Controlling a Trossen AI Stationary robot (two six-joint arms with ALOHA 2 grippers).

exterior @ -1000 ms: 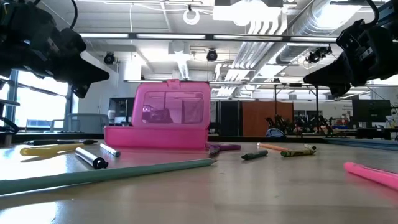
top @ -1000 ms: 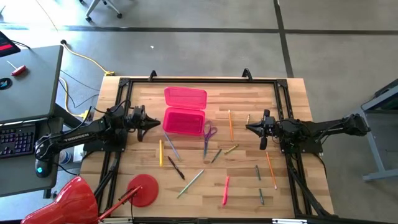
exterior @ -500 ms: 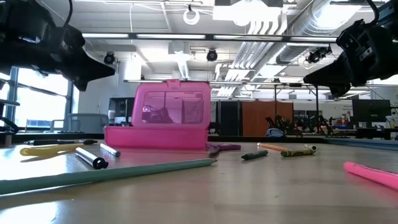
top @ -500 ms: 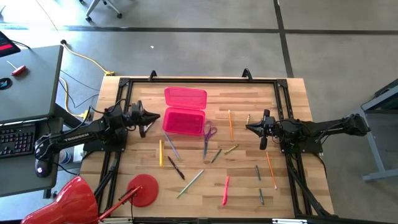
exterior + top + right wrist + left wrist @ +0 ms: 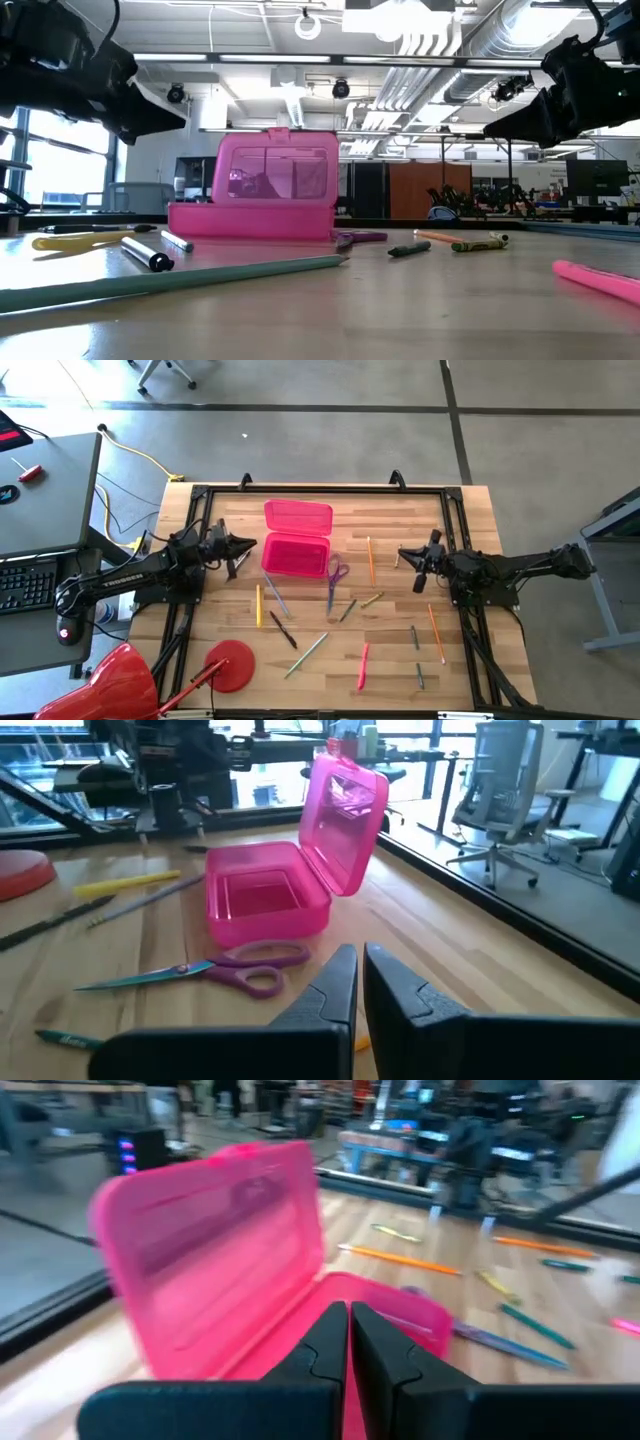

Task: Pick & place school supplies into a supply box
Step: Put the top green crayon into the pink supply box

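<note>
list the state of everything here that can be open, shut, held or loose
supply box: open, lid up, looks empty
scissors: blades closed, flat on the table beside the box
pens and pencils: loose on the table, none held
left gripper: jaws together, empty, beside the box
right gripper: jaws shut, empty, over the table

Both arms are dark, near black, built from chunky jointed segments. The left arm (image 5: 130, 575) carries pale lettering along its side, too small to read properly, and what looks like a small red light glows near its base. The right arm (image 5: 520, 568) is matt and plain. Each ends in two smooth, tapered black fingers (image 5: 335, 985).
</note>
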